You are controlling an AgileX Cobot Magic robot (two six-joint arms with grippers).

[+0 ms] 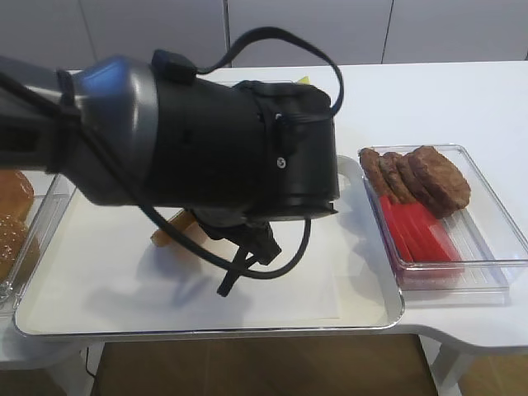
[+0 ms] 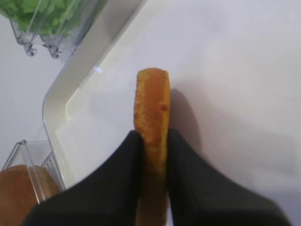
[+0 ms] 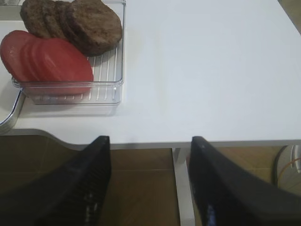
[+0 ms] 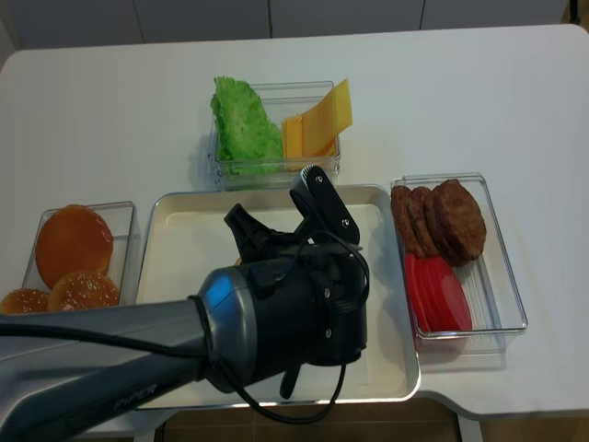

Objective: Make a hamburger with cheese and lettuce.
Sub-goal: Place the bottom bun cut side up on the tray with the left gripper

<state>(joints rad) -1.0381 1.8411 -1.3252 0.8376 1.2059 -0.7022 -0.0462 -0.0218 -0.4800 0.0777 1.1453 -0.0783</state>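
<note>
My left gripper [image 2: 151, 134] is shut on a bun half [image 2: 151, 103], the start of the hamburger. The bun half is held edge-on, with its golden-brown rim showing, just above the white tray [image 2: 61, 101]. In the exterior high view the bun [image 1: 167, 233] peeks out under the big black arm [image 1: 214, 140]. The lettuce [image 4: 244, 124] and the yellow cheese slices [image 4: 322, 124] lie in a clear box behind the tray. My right gripper [image 3: 148, 141] hangs off the table's front edge, its fingers apart with only floor between them.
A clear box on the right holds brown patties [image 4: 440, 219] and red slices [image 4: 437, 293]. Another box at the left holds more buns [image 4: 74, 258]. The left arm hides much of the tray [image 4: 184, 216] in both exterior views.
</note>
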